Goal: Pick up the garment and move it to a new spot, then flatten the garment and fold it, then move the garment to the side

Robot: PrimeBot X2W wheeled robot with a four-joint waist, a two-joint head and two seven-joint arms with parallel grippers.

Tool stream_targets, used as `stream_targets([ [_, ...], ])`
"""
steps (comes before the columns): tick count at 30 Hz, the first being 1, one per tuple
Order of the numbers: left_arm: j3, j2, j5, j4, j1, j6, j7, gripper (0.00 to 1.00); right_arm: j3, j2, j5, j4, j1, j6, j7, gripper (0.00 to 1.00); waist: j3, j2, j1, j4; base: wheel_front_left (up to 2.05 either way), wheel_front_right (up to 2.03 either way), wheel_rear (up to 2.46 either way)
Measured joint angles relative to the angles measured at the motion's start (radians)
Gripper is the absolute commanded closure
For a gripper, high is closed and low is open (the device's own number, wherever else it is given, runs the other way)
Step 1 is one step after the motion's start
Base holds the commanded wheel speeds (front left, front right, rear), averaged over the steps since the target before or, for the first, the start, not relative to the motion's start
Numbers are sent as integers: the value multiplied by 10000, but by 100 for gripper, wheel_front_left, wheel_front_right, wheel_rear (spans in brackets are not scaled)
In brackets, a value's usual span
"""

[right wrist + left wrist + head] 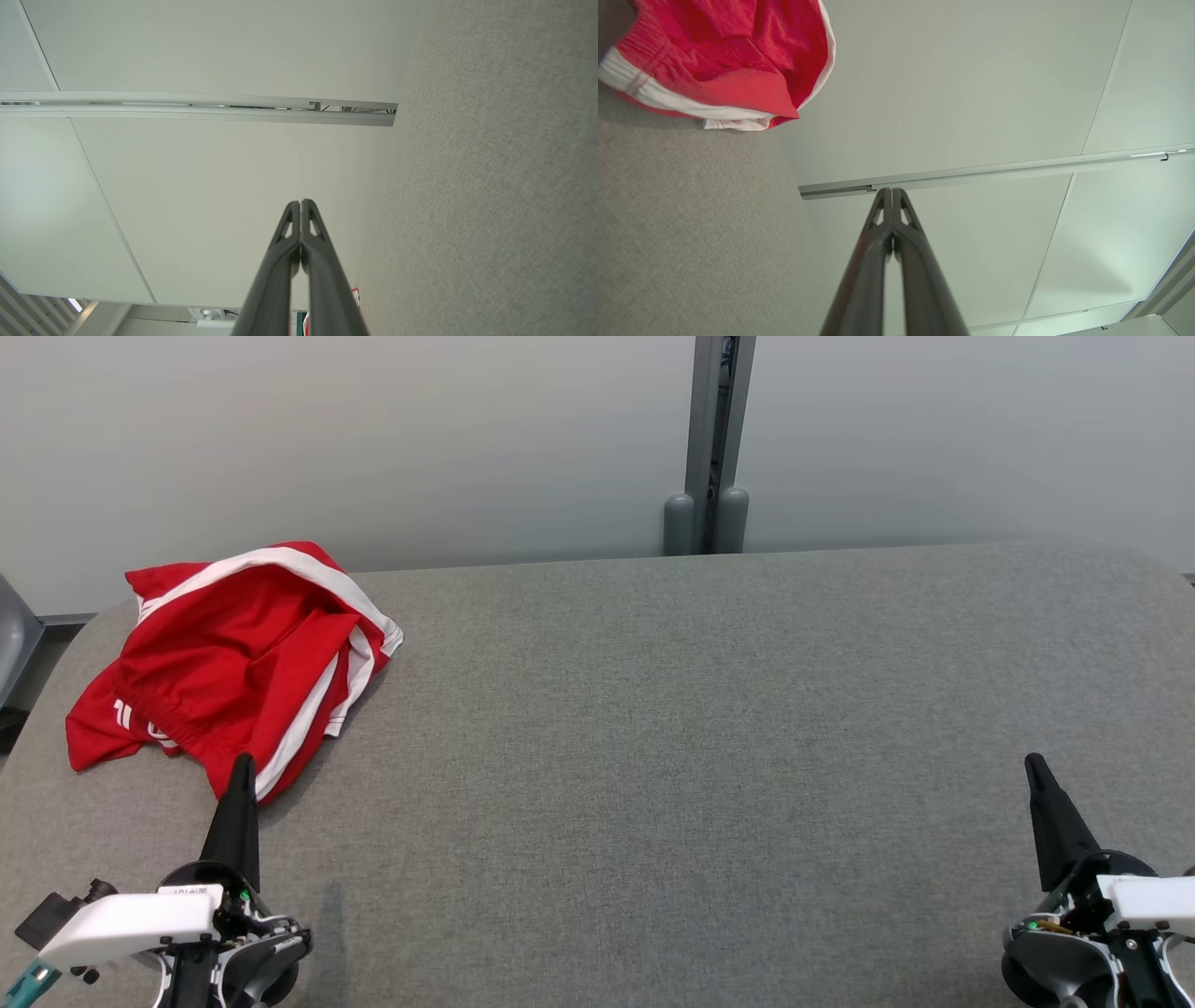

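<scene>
Both sets of jaws are pressed together and empty: left gripper [243, 767] just beside the garment [233, 653], right gripper [1034, 767] well apart from it. The garment lies crumpled at the table's [653, 709] far-left corner. Best to open the left jaws first, then pinch a thick fold, not a loose hem.
</scene>
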Motion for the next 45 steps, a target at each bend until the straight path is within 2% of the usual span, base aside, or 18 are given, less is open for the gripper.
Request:
stream_targets([
  [45, 0, 0, 0, 0, 0, 0, 0, 100, 0, 0, 0, 0, 0, 0, 0, 100, 0, 0, 0, 0, 0, 0, 0],
])
